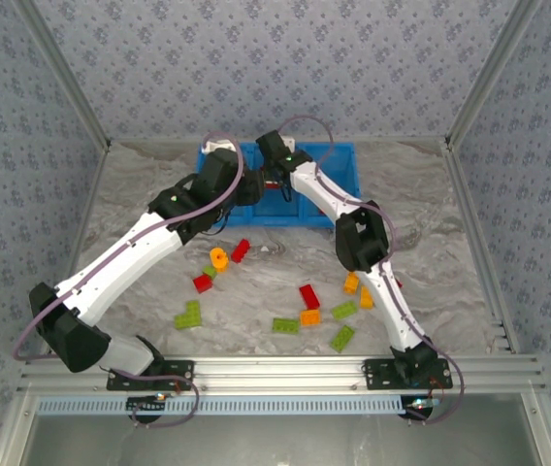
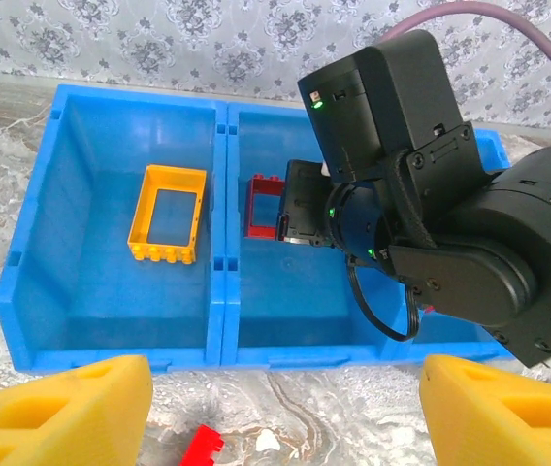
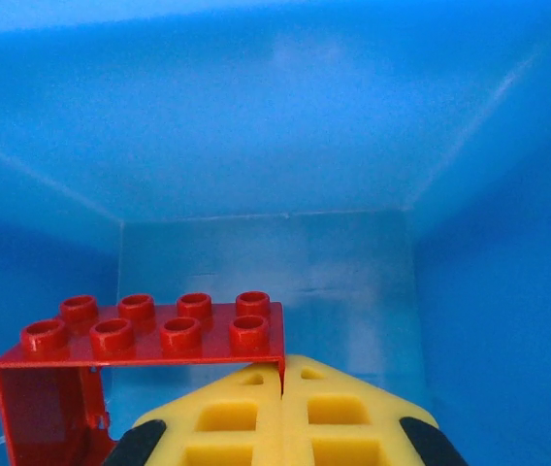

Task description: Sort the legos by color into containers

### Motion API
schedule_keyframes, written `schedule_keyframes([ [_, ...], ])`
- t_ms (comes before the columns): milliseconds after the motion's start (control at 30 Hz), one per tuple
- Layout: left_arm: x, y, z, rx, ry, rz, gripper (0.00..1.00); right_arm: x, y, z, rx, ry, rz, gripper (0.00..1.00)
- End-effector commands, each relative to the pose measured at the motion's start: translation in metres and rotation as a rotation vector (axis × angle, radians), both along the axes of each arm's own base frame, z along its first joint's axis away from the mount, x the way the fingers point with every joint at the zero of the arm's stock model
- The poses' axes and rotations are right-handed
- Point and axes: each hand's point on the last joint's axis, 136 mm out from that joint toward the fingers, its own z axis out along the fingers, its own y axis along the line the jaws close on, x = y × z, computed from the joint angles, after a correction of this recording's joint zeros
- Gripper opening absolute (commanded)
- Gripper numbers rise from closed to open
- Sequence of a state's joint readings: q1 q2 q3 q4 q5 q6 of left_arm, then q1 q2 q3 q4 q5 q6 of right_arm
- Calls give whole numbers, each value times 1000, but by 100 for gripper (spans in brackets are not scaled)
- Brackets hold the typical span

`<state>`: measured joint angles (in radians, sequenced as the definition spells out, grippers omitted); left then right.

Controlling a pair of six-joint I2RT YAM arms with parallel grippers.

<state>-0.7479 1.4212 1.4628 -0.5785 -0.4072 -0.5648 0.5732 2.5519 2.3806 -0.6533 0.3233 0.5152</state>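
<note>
**Red frame held low in bin's middle compartment**

The right tool [image 3: 282,374] is seen clenched. Its yellow fingers [image 3: 217,417] are pressed together where the right-hand wall of a red frame [image 3: 149,335] runs down into the seam between them. The frame is judged to be grasped by that thin wall, studs uppermost. Frame and tool are shown low inside the middle compartment [image 2: 285,291] of the blue bin [image 2: 140,92]; whether the frame touches the floor cannot be told. An orange frame [image 2: 167,214] is seen lying flat in the compartment to the left. The left tool [image 2: 285,379] is held released, fingers spread wide, just short of the bin's near wall. Red, green and orange bricks [image 1: 309,296] are scattered on the desk [image 1: 431,243], nearer the arm bases. The red frame is judged light, stiff and hollow, with smooth, slippery plastic faces. Pinched by one wall it may be expected to swing, so a hold across a wall close to the studded bar is favoured. Little risk of breakage is expected from a short drop.
</note>
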Motion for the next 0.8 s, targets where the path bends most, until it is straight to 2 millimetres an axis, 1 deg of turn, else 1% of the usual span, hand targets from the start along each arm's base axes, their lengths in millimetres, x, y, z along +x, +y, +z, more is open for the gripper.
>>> schedule_keyframes([
  [0,1,-1,10,-22,-28,-13,73,9,2,-2,22,-11,10,0],
  [167,-2,0,8,-27,-23,-17,73,10,3,-6,31,-3,20,0],
  [200,-2,0,9,-29,-24,-16,73,10,3,-5,31,-2,19,0],
  [267,-3,-1,7,-27,-19,-19,73,8,4,4,37,-13,20,0],
  [333,-4,-1,7,-30,-17,-21,72,5,9,23,43,-47,36,0],
  [367,-4,-1,5,-30,-15,-22,72,1,11,37,36,-71,41,0],
  [400,-5,-1,4,-33,-13,-22,72,0,14,55,41,-116,45,0],
  [467,-6,-2,3,-37,-11,-25,72,-7,15,94,42,-179,43,0],
  [533,-6,-3,2,-39,-8,-28,72,-13,7,124,49,-221,19,0],
  [567,-6,-3,2,-39,-8,-29,72,-17,-1,137,50,-235,-5,0],
  [600,-7,-4,2,-42,-10,-33,72,-20,-12,149,53,-248,-28,0],
  [667,-8,-7,3,-49,-12,-45,72,-23,-34,165,57,-261,-75,0],
  [733,-8,-13,4,-61,-11,-70,72,-25,-58,169,43,-259,-110,0],
  [767,-8,-18,5,-70,-11,-90,72,-28,-75,162,15,-228,-126,0],
])
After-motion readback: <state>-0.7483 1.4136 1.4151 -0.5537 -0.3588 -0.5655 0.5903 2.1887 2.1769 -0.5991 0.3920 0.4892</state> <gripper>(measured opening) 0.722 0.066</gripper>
